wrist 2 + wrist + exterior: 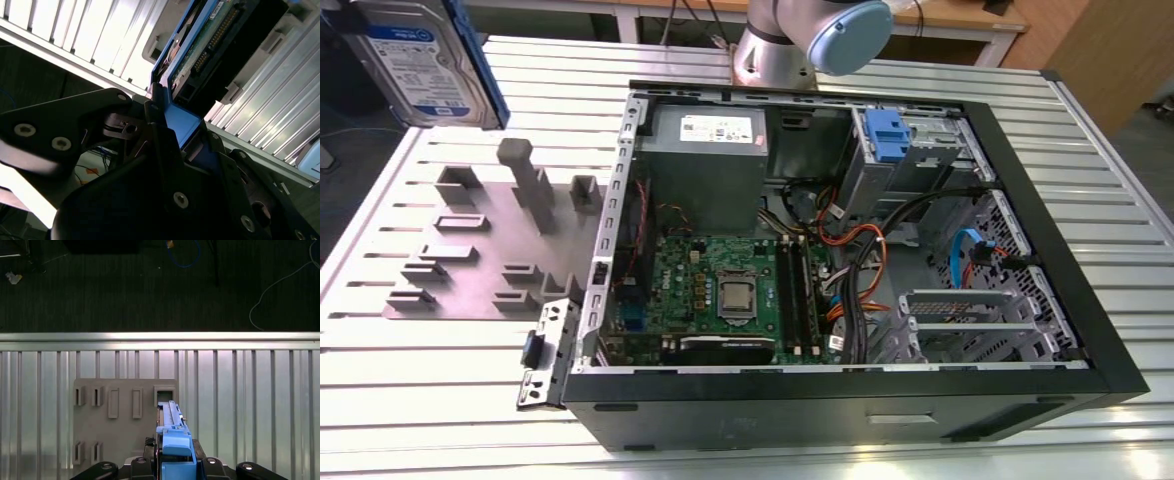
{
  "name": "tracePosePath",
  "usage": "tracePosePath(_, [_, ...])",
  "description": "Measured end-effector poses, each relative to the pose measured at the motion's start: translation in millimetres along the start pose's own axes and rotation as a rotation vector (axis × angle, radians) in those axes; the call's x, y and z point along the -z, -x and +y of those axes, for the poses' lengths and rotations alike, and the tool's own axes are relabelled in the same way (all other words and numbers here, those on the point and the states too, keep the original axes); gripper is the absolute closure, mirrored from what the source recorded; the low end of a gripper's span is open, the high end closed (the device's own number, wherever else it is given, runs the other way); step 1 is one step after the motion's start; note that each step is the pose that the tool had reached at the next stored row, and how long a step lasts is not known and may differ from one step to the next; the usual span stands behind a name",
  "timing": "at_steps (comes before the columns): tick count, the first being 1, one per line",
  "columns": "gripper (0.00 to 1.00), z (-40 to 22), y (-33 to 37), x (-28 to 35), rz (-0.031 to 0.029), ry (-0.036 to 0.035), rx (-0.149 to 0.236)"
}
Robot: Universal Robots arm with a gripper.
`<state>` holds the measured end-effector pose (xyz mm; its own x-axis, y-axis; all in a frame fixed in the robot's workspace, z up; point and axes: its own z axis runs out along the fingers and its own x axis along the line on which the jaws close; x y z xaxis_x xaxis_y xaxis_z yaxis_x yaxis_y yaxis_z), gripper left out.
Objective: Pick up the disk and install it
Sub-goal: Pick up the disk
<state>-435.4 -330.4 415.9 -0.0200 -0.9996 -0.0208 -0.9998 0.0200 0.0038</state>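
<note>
The gripper (pixel 182 131) is clamped on the disk (pixel 420 60); in the second wrist view its fingers pinch the blue carrier from both sides. The disk hangs upright in the air over the table's (pixel 454 400) far corner on the exterior view's left, above the grey rack (pixel 467 270) and well apart from the open case (pixel 854 400). The carry, I judge, wants a firm, level hold, clearance over the case wall, and the carrier squared to the bay (pixel 907 140), clear of the cables (pixel 854 245).
</note>
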Motion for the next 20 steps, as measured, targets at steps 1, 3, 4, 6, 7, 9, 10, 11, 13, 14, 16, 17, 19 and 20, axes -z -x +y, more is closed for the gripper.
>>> tracePosePath(1, [0.64,0.0,0.0,0.3,0.0,0.0001,0.0])
tracePosePath(3, [0.64,0.0,0.0,0.9,0.0,0.0,0.0])
tracePosePath(4, [0.64,0.0,0.0,1.2,0.0,0.0,0.0])
tracePosePath(6, [0.64,0.0,0.0,1.8,0.0,0.0,0.0])
tracePosePath(7, [0.64,0.0,0.0,2.1,0.0,0.0,0.0])
tracePosePath(9, [0.64,0.0,0.0,2.7,0.0,0.0,0.0])
tracePosePath(10, [0.64,0.0,0.1,3.1,0.0,0.0,0.0])
tracePosePath(11, [0.64,0.0,0.1,3.5,0.0,0.0,0.0])
tracePosePath(13, [0.64,0.0,0.1,4.3,0.0,0.0,0.0])
tracePosePath(14, [0.64,0.0,0.1,4.7,0.0,0.0,0.0])
tracePosePath(16, [0.64,0.0,0.1,5.6,0.0,0.0001,0.0])
tracePosePath(17, [0.64,0.0,0.1,6.0,0.0001,0.0001,0.0])
tracePosePath(19, [0.64,0.0,0.1,6.7,-0.0001,0.0,0.0])
tracePosePath(20, [0.64,0.0,0.1,7.0,0.0,0.0,0.0])
